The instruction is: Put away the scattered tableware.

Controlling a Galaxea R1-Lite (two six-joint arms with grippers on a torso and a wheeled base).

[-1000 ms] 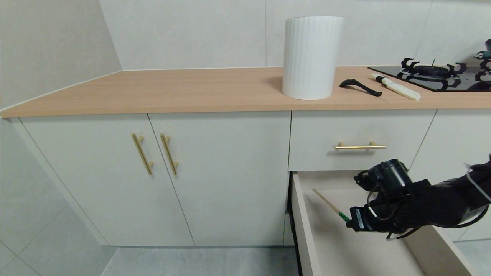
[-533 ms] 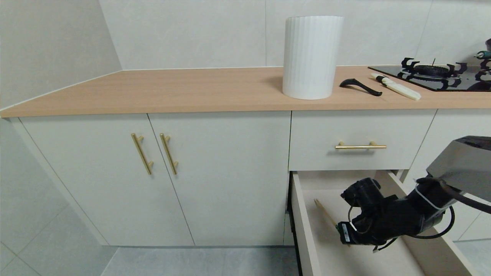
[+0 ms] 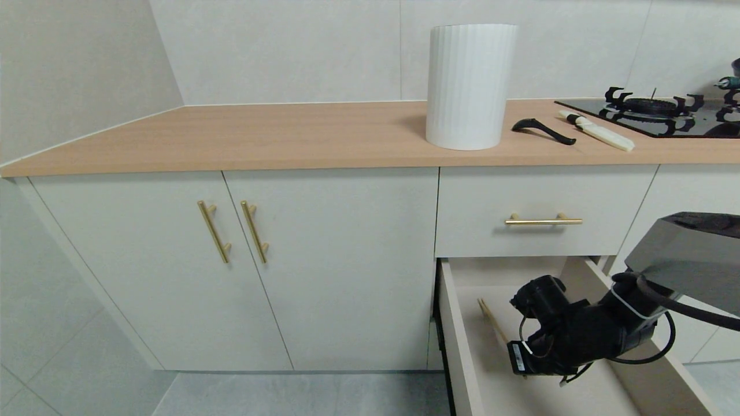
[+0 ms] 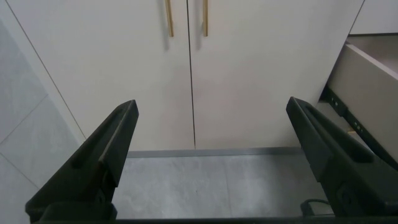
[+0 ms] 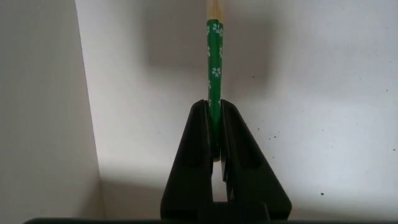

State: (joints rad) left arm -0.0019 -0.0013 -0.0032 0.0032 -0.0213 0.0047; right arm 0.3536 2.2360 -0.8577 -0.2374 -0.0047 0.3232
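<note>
the right gripper [image 5: 214, 118] is pinched shut on the green end of a chopstick [image 5: 214, 37] low inside the open drawer [image 3: 461, 346]; it looks light, stiff, slick, and likely to swivel.

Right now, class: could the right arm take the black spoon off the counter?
Probably not yet: the right gripper is down in the open drawer, shut on chopsticks. The spoon itself lies uncovered.

Kitchen: wooden countertop [image 3: 289, 133], gas hob [image 3: 653, 112], pale cabinets [image 3: 335, 271] with brass handles [image 3: 215, 231].
</note>
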